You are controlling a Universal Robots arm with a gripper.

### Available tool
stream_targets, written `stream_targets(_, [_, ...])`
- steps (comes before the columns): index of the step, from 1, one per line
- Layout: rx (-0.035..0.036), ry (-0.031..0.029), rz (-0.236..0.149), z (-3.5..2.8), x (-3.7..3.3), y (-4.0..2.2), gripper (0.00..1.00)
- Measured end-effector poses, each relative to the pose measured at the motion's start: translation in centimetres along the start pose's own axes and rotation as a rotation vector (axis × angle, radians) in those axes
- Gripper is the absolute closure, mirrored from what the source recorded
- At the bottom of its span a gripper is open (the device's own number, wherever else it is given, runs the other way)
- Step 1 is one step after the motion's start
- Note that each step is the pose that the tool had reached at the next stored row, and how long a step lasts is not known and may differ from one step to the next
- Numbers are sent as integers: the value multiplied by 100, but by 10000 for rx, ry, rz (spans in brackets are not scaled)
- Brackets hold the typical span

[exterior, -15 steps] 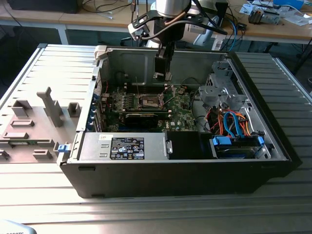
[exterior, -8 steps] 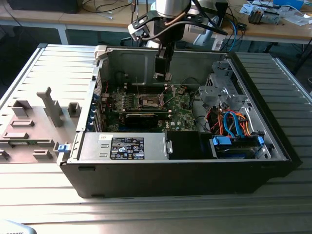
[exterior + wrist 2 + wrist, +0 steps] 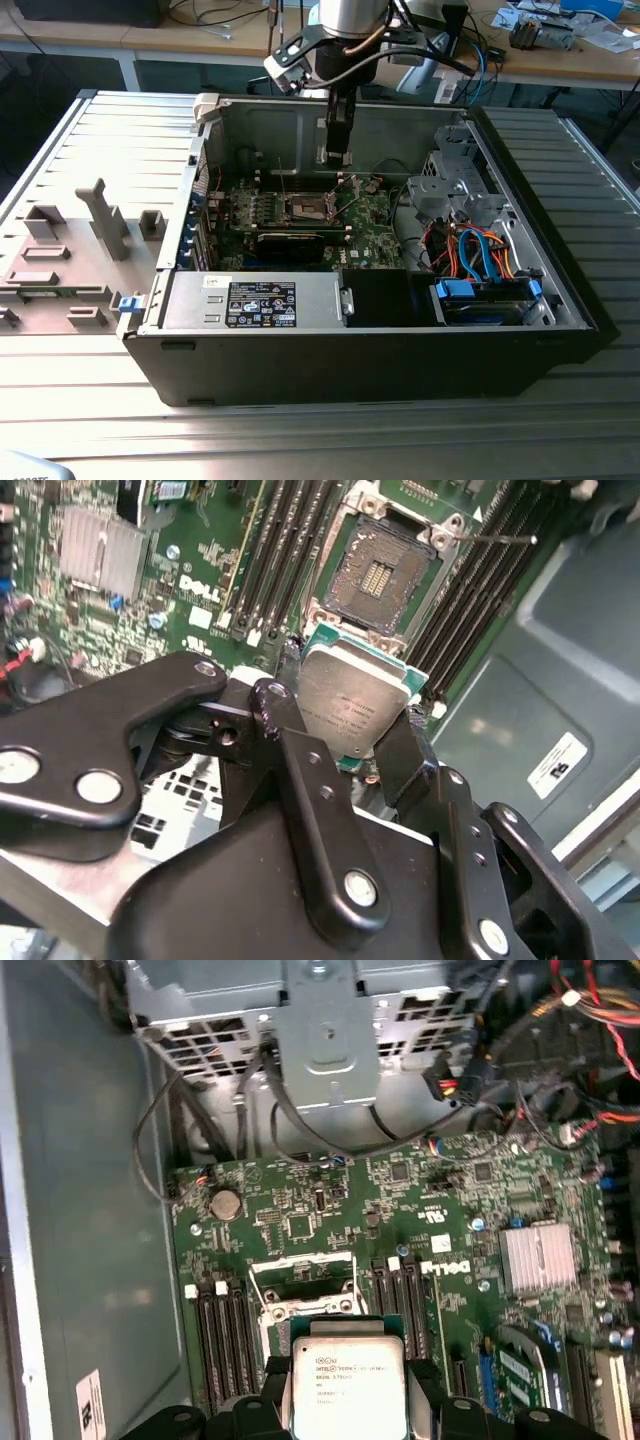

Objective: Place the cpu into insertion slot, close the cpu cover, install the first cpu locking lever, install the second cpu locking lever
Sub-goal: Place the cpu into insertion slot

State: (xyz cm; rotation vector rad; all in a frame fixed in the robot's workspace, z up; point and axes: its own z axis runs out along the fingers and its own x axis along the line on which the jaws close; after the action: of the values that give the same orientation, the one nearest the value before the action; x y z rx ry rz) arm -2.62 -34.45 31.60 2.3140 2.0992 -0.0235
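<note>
Grey fixture block at exterior view's left, outside open PC case. Mid-case: gripper hanging above motherboard, near insertion slot. In second wrist view, fingers clamped on cpu edges; chip tilted, off board, beside empty slot. Blue cables at right.

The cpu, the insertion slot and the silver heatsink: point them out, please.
the cpu [image 3: 352,705]: second wrist view, middle of its metal top.
the insertion slot [image 3: 378,577]: second wrist view, its dark centre.
the silver heatsink [image 3: 538,1258]: first wrist view, its fins.
</note>
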Motion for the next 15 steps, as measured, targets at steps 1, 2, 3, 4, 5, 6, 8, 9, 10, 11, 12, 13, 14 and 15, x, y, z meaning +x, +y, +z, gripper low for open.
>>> stream_targets(1, [-11, 1, -474, 4, 0, 0, 46])
stream_targets(2, [-13, 0, -614, 4, 0, 0, 46])
stream_targets(3, [-14, 0, -630, 4, 0, 0, 46])
stream_targets(4, [-14, 1, -631, 5, 0, 0, 46])
stream_targets(5, [-15, 2, -633, 5, 0, 0, 46])
stream_targets(6, [-15, 1, -633, 5, 0, -1, 46])
stream_targets(8, [-15, 3, -632, 7, -1, -8, 46])
stream_targets(9, [-15, 3, -633, 7, -2, -10, 46])
stream_targets(10, [-15, 2, -635, 8, -3, -12, 46])
stream_targets(11, [-15, 1, -633, 9, -5, -15, 46])
stream_targets(12, [-14, 0, -633, 9, -5, -18, 46])
stream_targets(13, [-14, 0, -634, 10, -5, -19, 46])
stream_targets(14, [-14, 1, -633, 11, -5, -20, 46])
stream_targets(15, [-14, 1, -634, 12, -6, -22, 46])
